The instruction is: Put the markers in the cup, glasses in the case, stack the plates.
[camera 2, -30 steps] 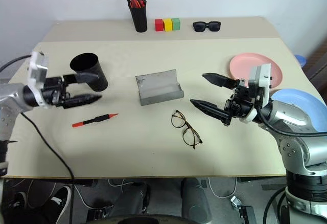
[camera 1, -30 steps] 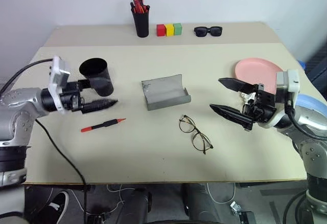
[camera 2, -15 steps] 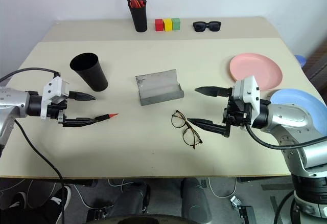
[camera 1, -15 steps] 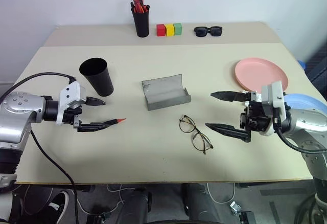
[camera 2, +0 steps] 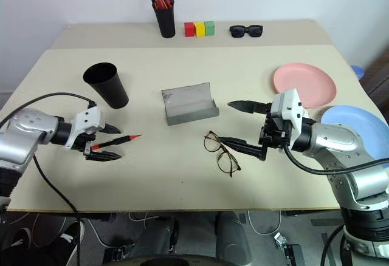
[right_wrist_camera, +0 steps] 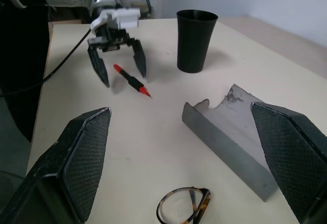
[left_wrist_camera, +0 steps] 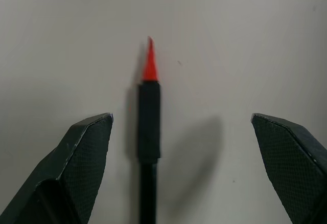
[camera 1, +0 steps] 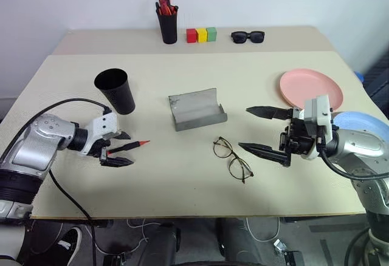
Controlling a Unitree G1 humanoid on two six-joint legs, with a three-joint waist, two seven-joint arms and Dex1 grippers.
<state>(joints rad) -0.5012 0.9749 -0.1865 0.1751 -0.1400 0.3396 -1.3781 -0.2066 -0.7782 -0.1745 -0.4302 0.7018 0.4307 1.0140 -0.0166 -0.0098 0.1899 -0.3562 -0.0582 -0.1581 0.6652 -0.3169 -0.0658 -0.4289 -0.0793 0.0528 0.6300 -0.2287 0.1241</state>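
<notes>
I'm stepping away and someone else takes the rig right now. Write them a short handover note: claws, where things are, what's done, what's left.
Left claw: open, straddling the marker on the table, not gripping.
Right claw: open, empty, hovering right of the glasses.
Cup: upright behind the marker, no marker seen in it.
Case: open, mid-table, empty.
Pink plate and blue plate: side by side at the right edge, unstacked.
Done: nothing.
Left: marker into cup, glasses into case, stack the plates.
</notes>
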